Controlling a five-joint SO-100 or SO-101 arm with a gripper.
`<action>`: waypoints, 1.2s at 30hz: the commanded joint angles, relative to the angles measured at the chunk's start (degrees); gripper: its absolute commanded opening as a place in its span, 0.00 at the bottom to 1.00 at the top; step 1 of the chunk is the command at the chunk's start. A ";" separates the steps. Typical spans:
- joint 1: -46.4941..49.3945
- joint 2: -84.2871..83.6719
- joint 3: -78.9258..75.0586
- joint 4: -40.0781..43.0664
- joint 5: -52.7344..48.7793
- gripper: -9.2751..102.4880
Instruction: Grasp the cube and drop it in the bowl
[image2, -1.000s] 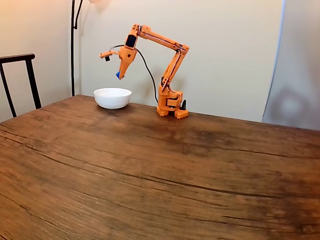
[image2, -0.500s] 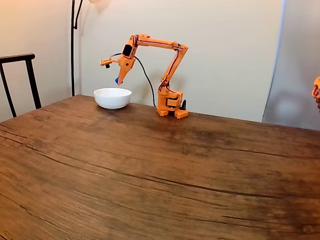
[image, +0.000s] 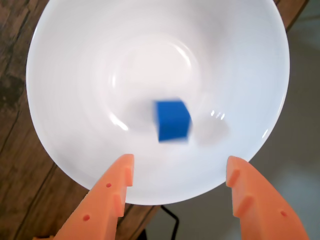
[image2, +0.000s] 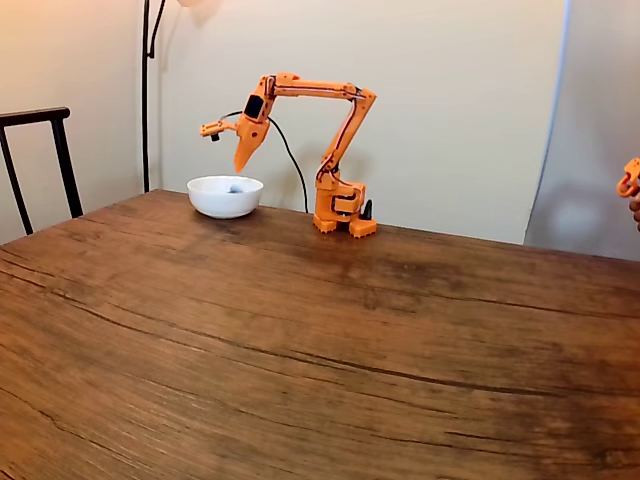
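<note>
In the wrist view the blue cube (image: 173, 120) lies inside the white bowl (image: 75, 60), slightly blurred, near the bowl's middle. My orange gripper (image: 179, 167) hangs above the bowl's near rim, open, with nothing between its fingers (image: 117, 182). In the fixed view the bowl (image2: 225, 196) stands at the table's far left, a bluish spot showing over its rim. The gripper (image2: 240, 163) points down just above it.
The arm's base (image2: 342, 212) stands right of the bowl at the far edge of the wooden table (image2: 320, 340). A dark chair (image2: 40, 160) is at the left, a lamp pole (image2: 146, 95) behind. An orange object (image2: 631, 180) shows at the right edge.
The gripper held the blue cube at its tip above the bowl. Now the jaws stand open and the cube is in the bowl. The arm lowered slightly toward the bowl.
</note>
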 joint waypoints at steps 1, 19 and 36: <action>-0.09 0.79 -1.41 -0.62 0.44 0.32; -21.01 1.76 -27.60 18.63 -5.01 0.31; -50.19 1.85 -49.04 23.47 -17.40 0.31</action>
